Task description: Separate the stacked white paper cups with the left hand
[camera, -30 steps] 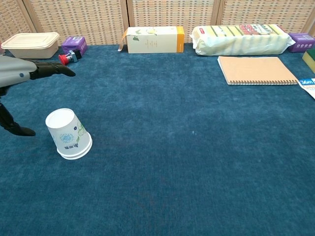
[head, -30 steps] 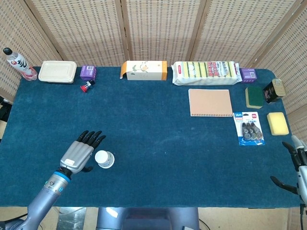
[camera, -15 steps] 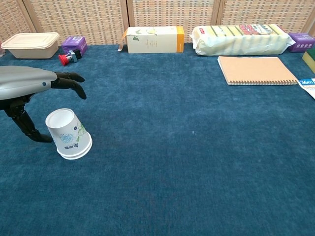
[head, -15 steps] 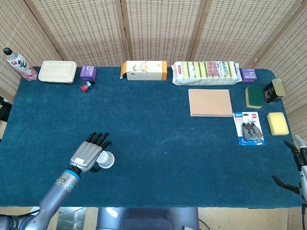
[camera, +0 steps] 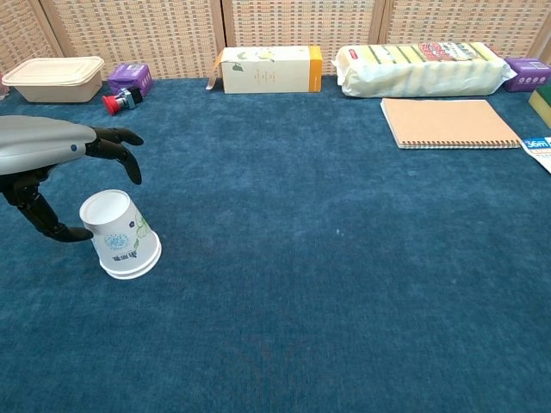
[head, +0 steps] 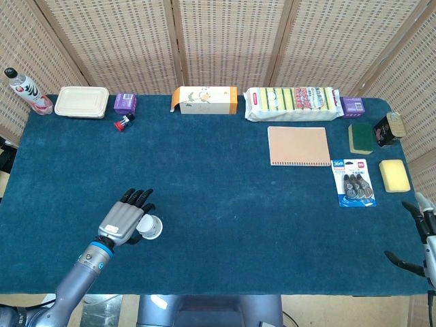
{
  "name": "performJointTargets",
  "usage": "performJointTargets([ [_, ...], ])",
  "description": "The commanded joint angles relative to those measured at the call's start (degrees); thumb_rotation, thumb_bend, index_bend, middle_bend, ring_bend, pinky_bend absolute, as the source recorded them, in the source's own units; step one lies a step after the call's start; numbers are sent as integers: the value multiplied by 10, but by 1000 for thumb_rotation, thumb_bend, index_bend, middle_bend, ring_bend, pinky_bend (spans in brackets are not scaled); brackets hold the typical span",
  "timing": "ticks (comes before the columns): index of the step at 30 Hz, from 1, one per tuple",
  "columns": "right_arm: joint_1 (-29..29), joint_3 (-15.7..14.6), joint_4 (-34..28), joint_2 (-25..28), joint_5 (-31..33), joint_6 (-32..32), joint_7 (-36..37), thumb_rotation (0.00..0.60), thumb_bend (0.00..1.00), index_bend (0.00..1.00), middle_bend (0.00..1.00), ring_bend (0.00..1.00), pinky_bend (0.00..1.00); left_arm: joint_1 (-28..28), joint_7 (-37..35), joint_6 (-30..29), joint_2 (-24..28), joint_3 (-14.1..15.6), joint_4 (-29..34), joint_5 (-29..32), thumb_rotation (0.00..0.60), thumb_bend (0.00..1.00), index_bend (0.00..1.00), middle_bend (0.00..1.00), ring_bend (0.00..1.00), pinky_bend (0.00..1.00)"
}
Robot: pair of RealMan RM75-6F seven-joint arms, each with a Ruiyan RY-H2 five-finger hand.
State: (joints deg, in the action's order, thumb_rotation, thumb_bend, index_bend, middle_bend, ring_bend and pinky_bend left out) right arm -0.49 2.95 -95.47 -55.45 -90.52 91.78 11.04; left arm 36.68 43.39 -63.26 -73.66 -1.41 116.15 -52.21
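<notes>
The stacked white paper cups (camera: 120, 236) stand upside down on the blue table cover, printed with a small blue and green design; in the head view the stack (head: 150, 227) shows from above. My left hand (head: 122, 221) hovers over the stack's left side, open, with its fingers (camera: 120, 148) arched above the cup and the thumb (camera: 39, 219) hanging just left of it. Nothing is gripped. My right hand (head: 421, 240) sits open off the table's front right corner.
Along the back edge stand a bottle (head: 26, 90), a lidded food box (head: 82, 101), a purple box (head: 125, 103), a small red object (head: 122, 123), a carton (head: 204, 99) and a sponge pack (head: 293, 103). A notebook (head: 298, 146), sponges and a blister pack (head: 353, 182) lie to the right.
My left hand has moved right, from beside the cups to over the stack's left side, fingers curving down above it. The cups and my right hand have stayed in place.
</notes>
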Motion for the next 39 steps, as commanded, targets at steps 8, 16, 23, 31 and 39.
performJointTargets([
  [8,0,0,1,0,1,0,0,600,146,96,0,0,0,5,-7,-6,-3,6,-4,1,600,232,336,0,0,0],
  [16,1,0,0,-1,0,0,-1,600,147,95,0,0,0,8,-8,-13,-1,10,-1,0,600,233,354,0,0,0],
  [23,1,1,1,-2,0,0,-2,600,146,95,0,0,0,6,-13,-28,23,11,31,-8,600,234,362,0,0,0],
  [31,0,0,0,-1,-1,1,-2,600,147,95,0,0,0,2,-21,-43,64,11,76,-29,600,233,363,0,0,0],
  [39,2,-2,-2,-5,-2,-4,-16,600,146,95,0,0,0,-22,-72,-65,156,9,163,-97,600,234,363,0,0,0],
])
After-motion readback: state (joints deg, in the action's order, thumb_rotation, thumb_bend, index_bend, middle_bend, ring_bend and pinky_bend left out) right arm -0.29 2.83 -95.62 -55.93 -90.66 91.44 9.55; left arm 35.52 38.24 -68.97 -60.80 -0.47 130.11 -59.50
